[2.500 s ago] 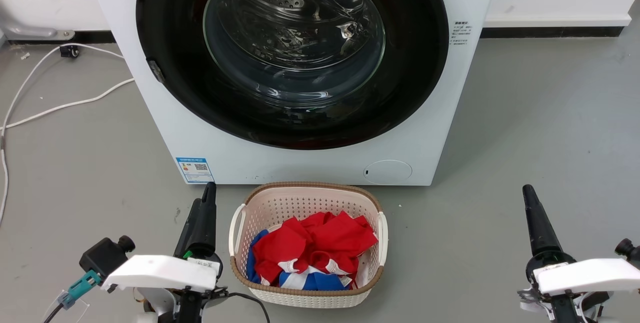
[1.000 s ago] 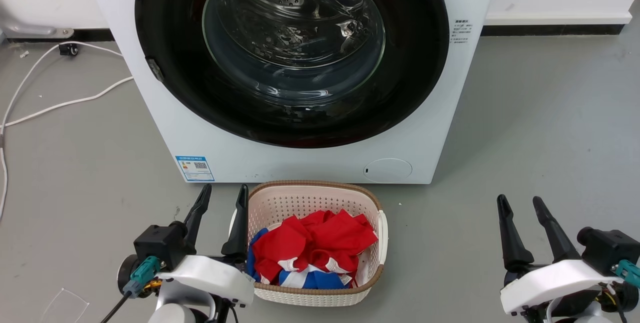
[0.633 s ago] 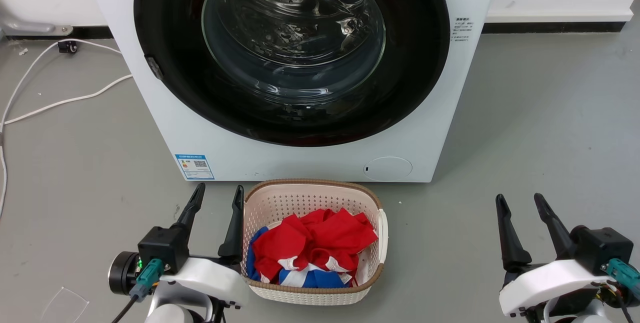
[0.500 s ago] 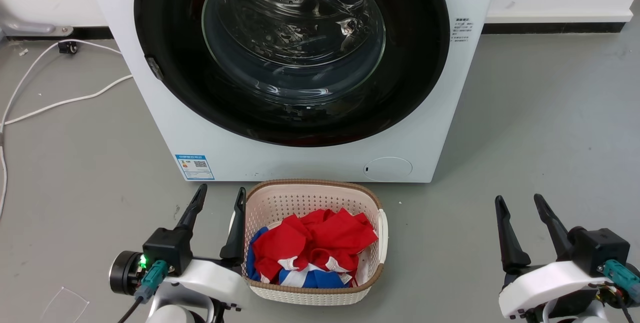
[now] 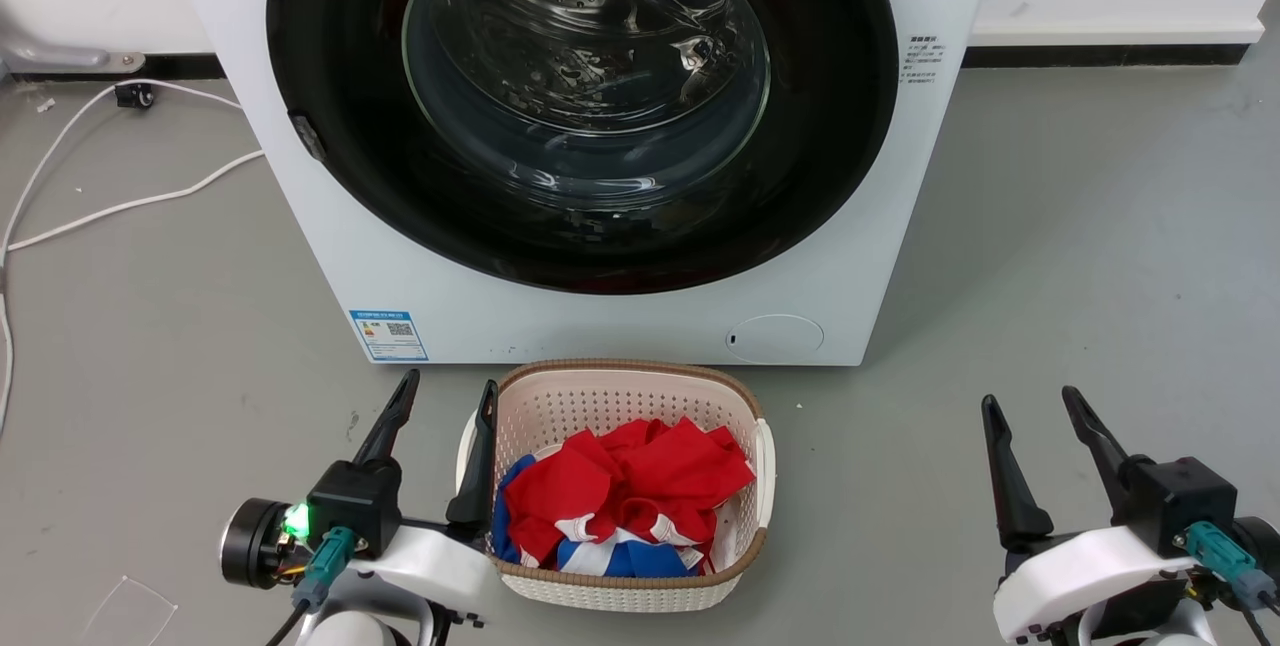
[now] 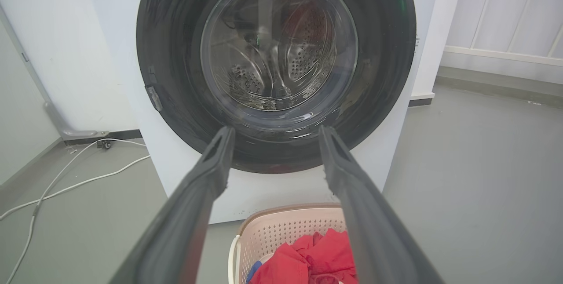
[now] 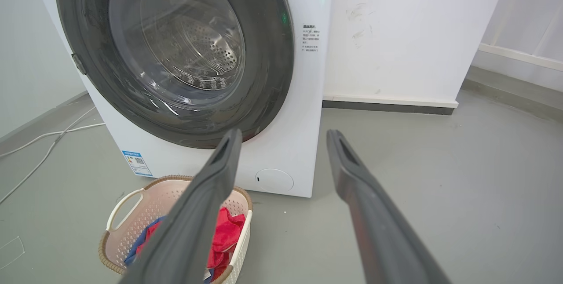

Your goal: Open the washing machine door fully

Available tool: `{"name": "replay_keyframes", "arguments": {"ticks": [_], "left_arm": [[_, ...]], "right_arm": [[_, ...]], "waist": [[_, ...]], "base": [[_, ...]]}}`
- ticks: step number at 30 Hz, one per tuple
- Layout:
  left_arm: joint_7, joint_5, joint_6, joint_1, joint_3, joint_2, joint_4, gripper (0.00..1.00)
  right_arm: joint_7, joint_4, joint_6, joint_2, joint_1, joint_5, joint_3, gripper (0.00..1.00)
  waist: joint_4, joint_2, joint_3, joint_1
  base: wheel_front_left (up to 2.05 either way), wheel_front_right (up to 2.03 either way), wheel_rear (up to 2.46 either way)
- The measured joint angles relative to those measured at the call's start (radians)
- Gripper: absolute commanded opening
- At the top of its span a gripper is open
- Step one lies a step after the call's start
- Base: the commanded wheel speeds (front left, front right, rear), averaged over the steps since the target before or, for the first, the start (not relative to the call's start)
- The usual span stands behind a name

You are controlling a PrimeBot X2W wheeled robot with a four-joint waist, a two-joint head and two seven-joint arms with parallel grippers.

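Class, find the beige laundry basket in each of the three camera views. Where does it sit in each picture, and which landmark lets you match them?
Head view: the laundry basket sits bottom centre, in front of the washing machine.
Left wrist view: the basket is bottom centre, cut by the lower edge.
Right wrist view: the basket is lower left.
Shared landmark: the washing machine door, shut, above the basket in all three.

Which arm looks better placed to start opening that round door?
Probably left: the left gripper, fingers open, faces the washing machine door below its small grey tab. The right gripper, also open, sits out right of the washing machine. Neither touches the door.
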Motion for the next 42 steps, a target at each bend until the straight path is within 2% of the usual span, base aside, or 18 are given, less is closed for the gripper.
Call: {"name": "replay_keyframes", "arguments": {"ticks": [6,14,30,31,32,33,34,37,39,42], "left_arm": [[-0.010,0.022,-0.004,-0.001,0.011,-0.008,0.013,1.00],[-0.012,0.002,-0.025,-0.006,0.031,-0.021,0.019,1.00],[-0.013,0.011,-0.035,-0.014,0.059,-0.028,0.041,1.00],[-0.013,0.012,-0.035,-0.016,0.062,-0.029,0.041,1.00],[-0.013,0.012,-0.035,-0.016,0.063,-0.029,0.041,1.00],[-0.013,0.012,-0.035,-0.016,0.066,-0.030,0.041,1.00],[-0.013,0.012,-0.035,-0.016,0.068,-0.030,0.041,1.00],[-0.013,0.012,-0.035,-0.016,0.076,-0.032,0.040,1.00],[-0.013,0.012,-0.035,-0.016,0.080,-0.034,0.035,1.00],[-0.013,0.017,-0.035,-0.016,0.082,-0.038,0.020,1.00]], "right_arm": [[-0.004,-0.004,0.000,0.000,0.005,-0.022,-0.001,1.00],[-0.007,-0.007,0.000,0.000,0.006,0.010,-0.002,1.00],[-0.009,-0.001,0.000,0.000,0.007,0.026,-0.008,1.00],[-0.009,0.001,0.000,0.000,0.007,0.034,-0.007,0.73],[-0.015,0.001,0.000,0.000,0.006,0.039,-0.006,0.34],[-0.018,0.002,0.000,0.000,0.005,0.061,-0.005,0.09],[-0.018,0.006,0.000,0.000,0.002,0.088,-0.004,0.00],[-0.028,0.009,0.000,0.001,-0.003,0.166,-0.003,0.00],[-0.035,0.018,0.000,0.001,-0.006,0.332,-0.002,0.00],[-0.040,0.023,0.000,0.001,-0.019,0.468,-0.012,0.00]], "waist": [[0.001,0.0000,-0.003,0.0000],[-0.001,0.0000,-0.002,0.0000],[-0.001,0.0000,0.004,0.0000],[-0.001,0.0000,0.005,0.0000],[0.000,0.0000,0.006,0.0000],[-0.001,0.0000,0.007,0.0000],[-0.001,0.0000,0.008,0.0000],[-0.002,0.0000,0.010,0.0000],[-0.002,0.0000,0.011,0.0000],[-0.002,0.0000,0.011,0.0000]], "base": [[0.00,0.00,0.00],[0.00,0.00,0.00],[0.00,0.00,0.00],[0.00,0.00,0.00],[0.00,0.00,0.00],[0.00,0.00,0.00],[0.00,0.00,0.00],[0.00,0.00,0.00],[0.00,0.00,0.00],[0.00,0.00,0.00]]}}
